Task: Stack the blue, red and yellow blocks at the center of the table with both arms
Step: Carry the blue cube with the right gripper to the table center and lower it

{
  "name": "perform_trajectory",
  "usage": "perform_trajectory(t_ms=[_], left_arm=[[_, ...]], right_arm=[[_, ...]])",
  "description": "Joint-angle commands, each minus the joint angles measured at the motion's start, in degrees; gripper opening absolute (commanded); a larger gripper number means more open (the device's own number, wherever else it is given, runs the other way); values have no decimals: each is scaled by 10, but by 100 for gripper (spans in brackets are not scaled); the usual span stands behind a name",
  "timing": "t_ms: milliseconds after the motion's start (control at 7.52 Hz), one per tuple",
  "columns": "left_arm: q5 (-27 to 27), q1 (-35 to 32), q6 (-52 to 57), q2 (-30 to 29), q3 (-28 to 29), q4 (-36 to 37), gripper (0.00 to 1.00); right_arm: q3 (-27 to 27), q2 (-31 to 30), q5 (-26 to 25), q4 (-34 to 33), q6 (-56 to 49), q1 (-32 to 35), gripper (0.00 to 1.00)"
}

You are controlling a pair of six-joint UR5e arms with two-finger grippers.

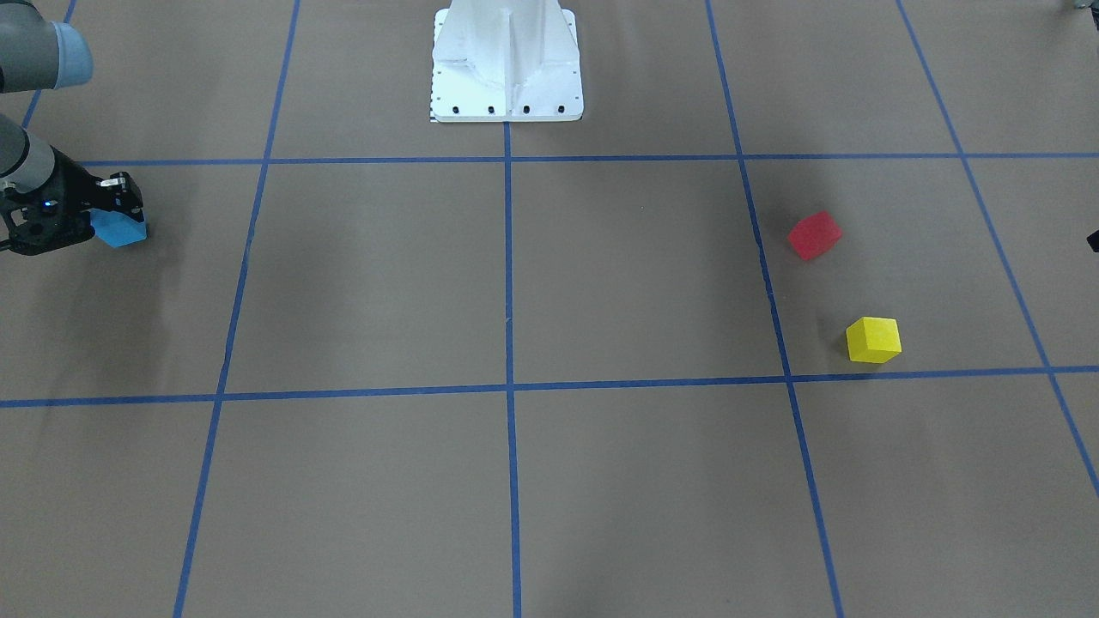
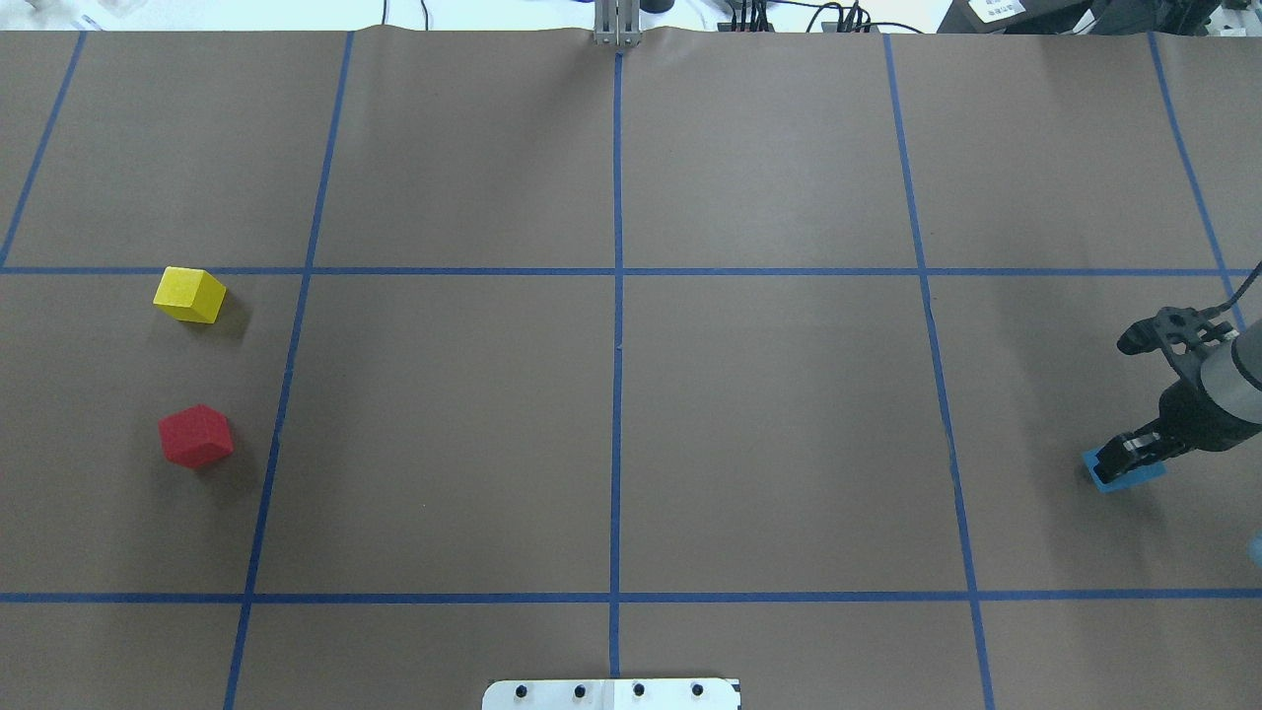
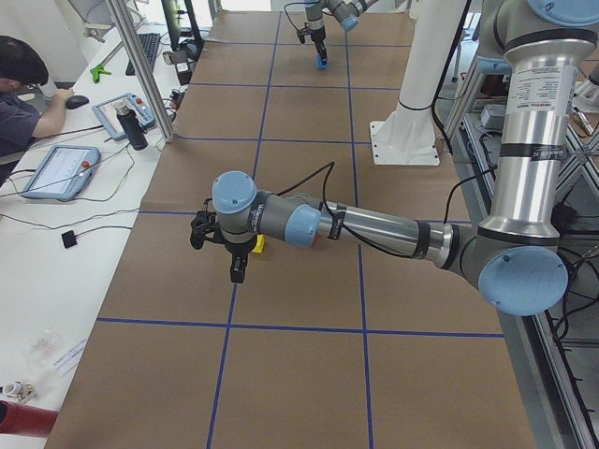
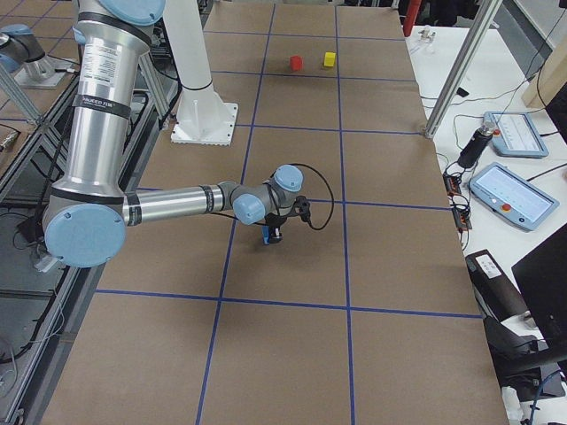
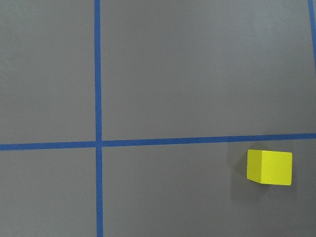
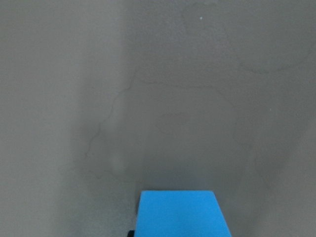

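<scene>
Matt brown paper, faintly creased, covers the bench point(image 2: 769, 434). The blue block point(image 6: 180, 212), red block point(image 2: 196, 435) and yellow block point(image 5: 270, 167) look matt, smooth. The right arm point(image 4: 168, 204) shows satin metal tubing.

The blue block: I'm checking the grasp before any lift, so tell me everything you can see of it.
The blue block is a small sky-blue cube, matte and unmarked, with sharp edges. It is far out on the robot's right side of the table, inside a taped square and off the lines. The right gripper is down on it, its black fingers hiding part of the top. They clamp it, but whether it is off the surface cannot be told. Nothing else touches it.
</scene>
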Motion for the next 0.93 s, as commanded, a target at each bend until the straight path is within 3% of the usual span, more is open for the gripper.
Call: perform_trajectory(t_ms=[0, 266, 399, 798], left_arm=[[0, 0, 2, 0, 3, 0, 100], [1, 0, 2, -1, 4, -14, 100], [1, 3, 2, -1, 5, -18, 100], [4, 13, 3, -3, 15, -19, 100]], right_arm=[[11, 102, 41, -130, -3, 49, 0], [-34, 320, 12, -326, -27, 54, 0], [-92, 419, 8, -372, -28, 54, 0], [-319, 628, -20, -371, -19, 5, 0]])
